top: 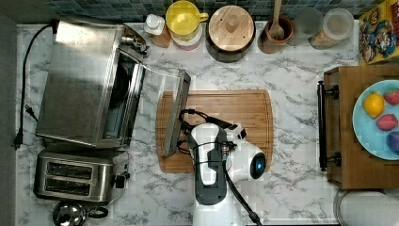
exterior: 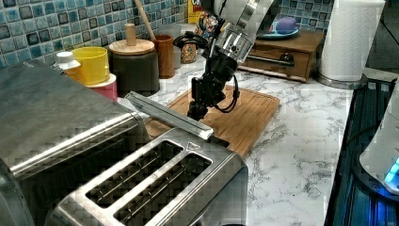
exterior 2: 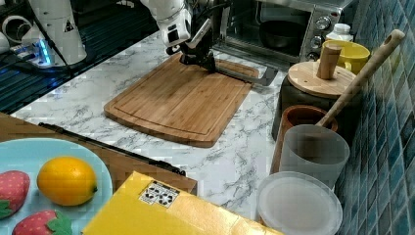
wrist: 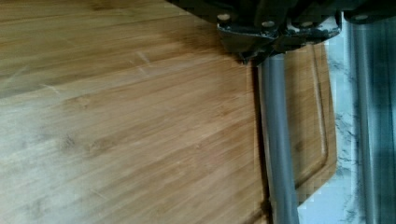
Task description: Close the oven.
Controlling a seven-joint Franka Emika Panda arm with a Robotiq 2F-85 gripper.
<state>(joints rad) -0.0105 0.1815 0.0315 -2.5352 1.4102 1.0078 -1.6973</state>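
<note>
oven (top: 80, 80) sits at the top view's left w/ its glass door (top: 164, 103) dropped open over the cutting board (top: 244, 122). risk imo: gripper (exterior: 196, 111) slips off the bar handle (wrist: 279, 149) mid-lift, so the door drops back, bc contact looks shallow. gripper's down at the handle's edge, touching or just beside; fingers nearly closed.

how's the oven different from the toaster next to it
The oven is the bigger box; the toaster is smaller and lower. The oven opens at the front, its glass door dropped open over the cutting board; the toaster has two slots on top and no door. The gripper sits at the oven's door handle, not the toaster. Both are brushed steel.
</note>
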